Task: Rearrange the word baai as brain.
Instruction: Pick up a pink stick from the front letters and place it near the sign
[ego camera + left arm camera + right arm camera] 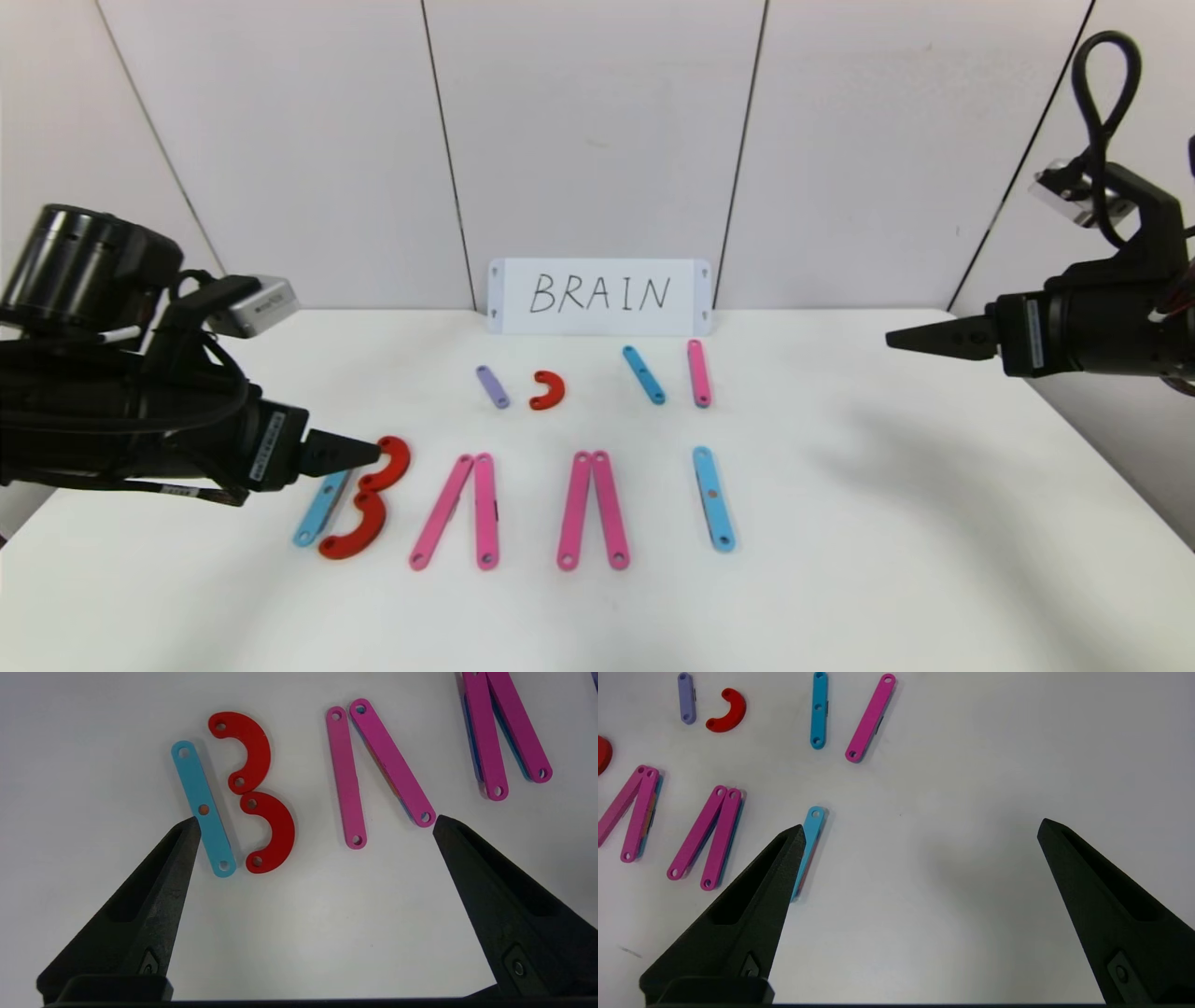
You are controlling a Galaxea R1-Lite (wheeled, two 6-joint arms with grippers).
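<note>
Left gripper (315,821) spread wide, empty, hovering at left end of the word (523,509), near row on table (887,523). Right gripper (920,828) wide open, empty, raised far right.

Bare table (896,523) right of the lone blue strip (713,497) — open passage; spare pieces (547,390) crowd the card (599,297).

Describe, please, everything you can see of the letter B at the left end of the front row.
The letter B is built from three flat, plastic-looking pieces lying on the white table: a light-blue strip with three holes as its spine, leaning slightly, and two red arcs stacked end to end beside it, each holed at both tips. The arcs nearly touch each other. The open left gripper hovers at its top.
</note>
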